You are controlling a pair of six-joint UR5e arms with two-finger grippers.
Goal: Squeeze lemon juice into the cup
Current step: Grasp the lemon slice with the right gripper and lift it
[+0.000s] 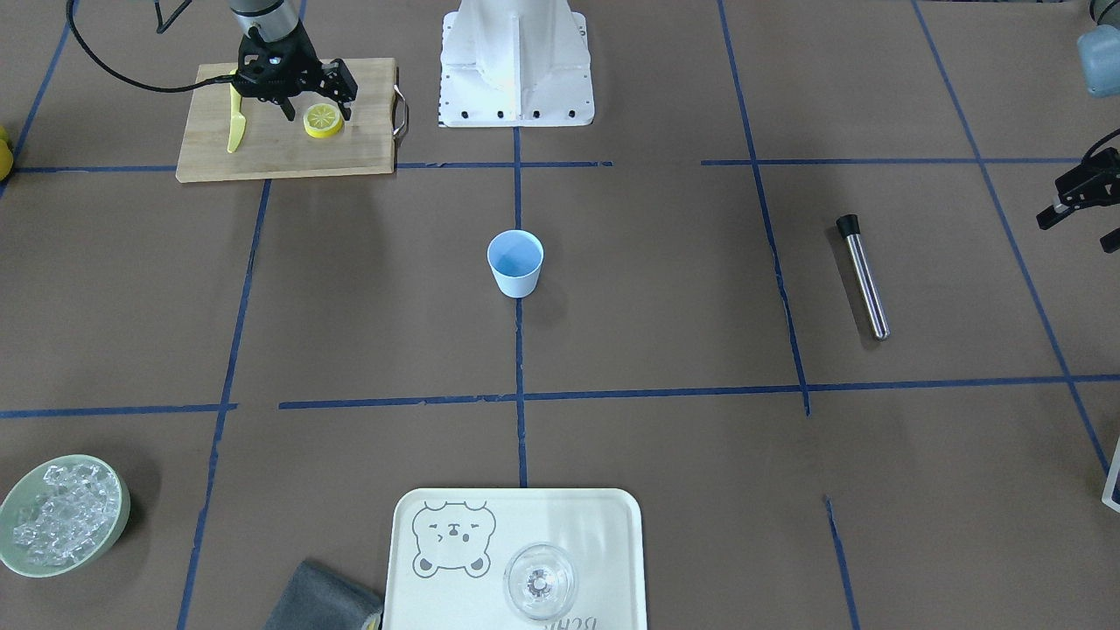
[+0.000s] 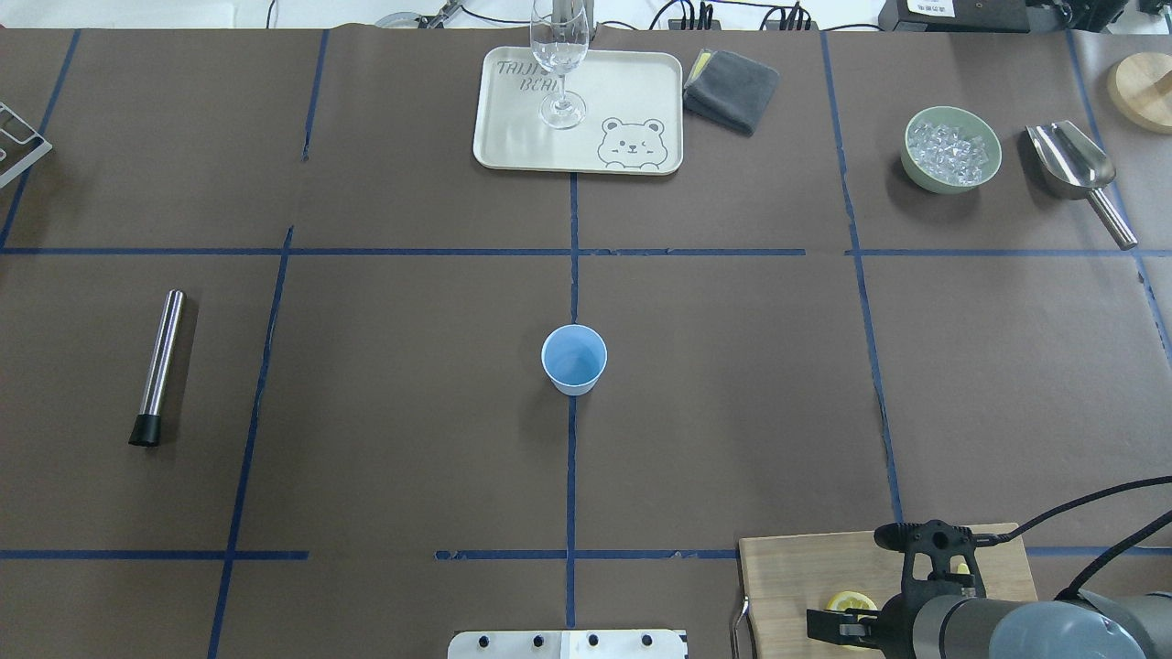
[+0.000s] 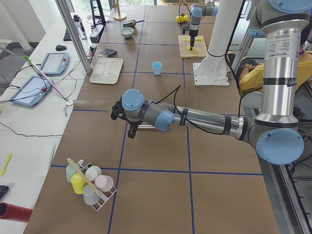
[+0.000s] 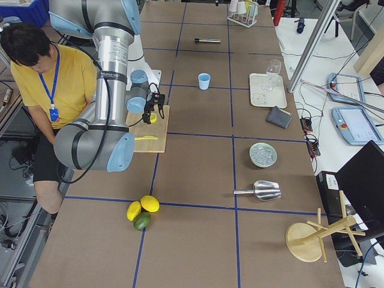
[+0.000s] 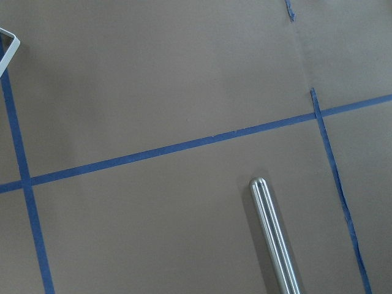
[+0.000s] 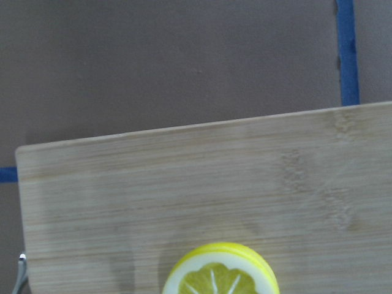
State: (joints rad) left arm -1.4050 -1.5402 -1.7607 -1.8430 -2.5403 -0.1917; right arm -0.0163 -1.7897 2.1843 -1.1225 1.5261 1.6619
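Observation:
The lemon slice (image 1: pixel 323 121) lies flat on a wooden cutting board (image 1: pixel 262 157) at the robot's near right. It also shows at the bottom of the right wrist view (image 6: pixel 220 272). My right gripper (image 1: pixel 318 112) hangs open just over it, one finger on each side, holding nothing. The light-blue cup (image 1: pixel 515 262) stands upright and empty at the table's middle (image 2: pixel 574 359), far from both grippers. My left gripper (image 1: pixel 1078 214) hovers at the table's far left side, partly cut off by the frame edge; it looks open and empty.
A yellow plastic knife (image 1: pixel 234 122) lies on the board beside the gripper. A steel muddler (image 2: pixel 160 366) lies near the left gripper. At the far edge are a tray (image 2: pixel 513 137) with a clear glass (image 2: pixel 558 64), a grey cloth (image 2: pixel 732 87), a bowl of ice (image 2: pixel 950 149) and a scoop (image 2: pixel 1076 169).

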